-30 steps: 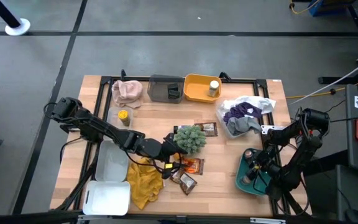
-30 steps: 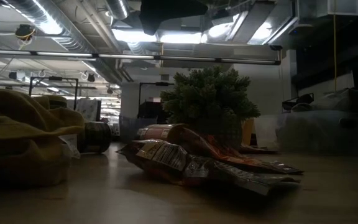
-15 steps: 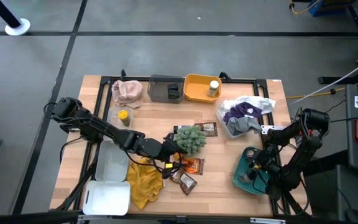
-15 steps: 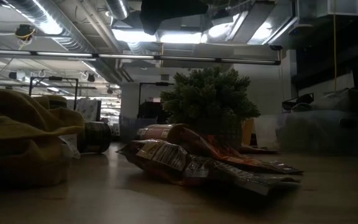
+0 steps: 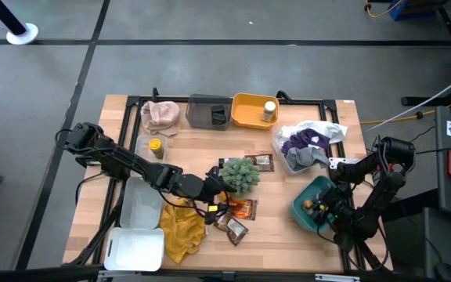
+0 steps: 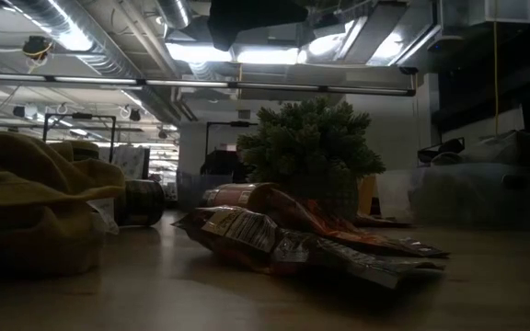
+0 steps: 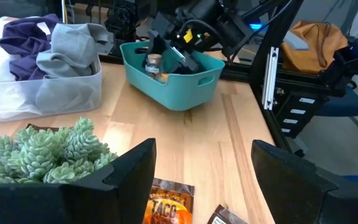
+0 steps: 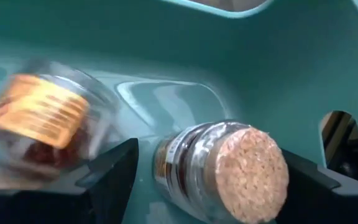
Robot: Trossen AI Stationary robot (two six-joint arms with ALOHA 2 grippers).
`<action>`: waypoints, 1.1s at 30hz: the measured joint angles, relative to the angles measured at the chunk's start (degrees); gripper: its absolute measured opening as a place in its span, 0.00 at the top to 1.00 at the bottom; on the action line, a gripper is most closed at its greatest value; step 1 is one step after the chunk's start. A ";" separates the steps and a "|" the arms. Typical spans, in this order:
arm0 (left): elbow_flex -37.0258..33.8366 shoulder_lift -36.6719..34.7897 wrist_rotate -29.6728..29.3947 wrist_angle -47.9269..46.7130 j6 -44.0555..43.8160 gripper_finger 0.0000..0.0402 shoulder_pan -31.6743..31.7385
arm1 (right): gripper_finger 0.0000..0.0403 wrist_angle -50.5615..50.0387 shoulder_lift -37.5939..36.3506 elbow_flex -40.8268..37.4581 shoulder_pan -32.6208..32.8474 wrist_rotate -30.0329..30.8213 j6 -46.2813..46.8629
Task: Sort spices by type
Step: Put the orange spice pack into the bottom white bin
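My right gripper (image 8: 210, 186) is open, down inside the teal bin (image 5: 305, 205) at the table's right near side. A cork-stoppered jar (image 8: 229, 168) lies between its fingers, and a orange-labelled jar (image 8: 42, 118) lies beside it. The left wrist view shows the teal bin (image 7: 185, 87) tipped. My left gripper (image 5: 216, 188) is open next to the green plant ball (image 5: 239, 174), over glossy packets (image 5: 241, 208) that lie flat on the table. A yellow-lidded jar (image 5: 156, 146) stands at the left. A white-capped jar (image 5: 269, 110) sits in the yellow bin (image 5: 249, 117). My right gripper reaches slanting down into the teal bin. One finger (image 8: 110, 180) stands on each side of the cork-stoppered jar's body (image 8: 185, 162). I cannot tell whether they touch the jar or the bin's floor.
A grey bin (image 5: 208, 112) and a pink cloth (image 5: 160, 115) sit at the far edge. A white bin of clothes (image 5: 308, 145) stands far right. A mustard cloth (image 5: 180, 223), a white tray (image 5: 139, 207) and its lid (image 5: 134, 249) lie near left. Bare wood shows at mid-right (image 5: 276, 200).
The teal bin has shifted a little toward the table's left and far edges and tipped, with my right gripper moving along inside it. The left arm has kept still.
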 joint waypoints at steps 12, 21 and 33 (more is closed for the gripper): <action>0.00 0.00 -0.02 0.00 0.20 0.38 0.04 | 0.24 -9.18 -0.02 7.09 0.02 -0.30 -1.53; 0.00 0.00 -0.02 0.48 -0.21 0.38 0.04 | 0.24 -17.31 -0.02 13.11 0.02 -0.01 -1.58; 0.83 4.00 3.10 4.14 0.88 0.38 1.69 | 0.24 -24.12 -0.68 24.26 -0.20 14.24 -6.03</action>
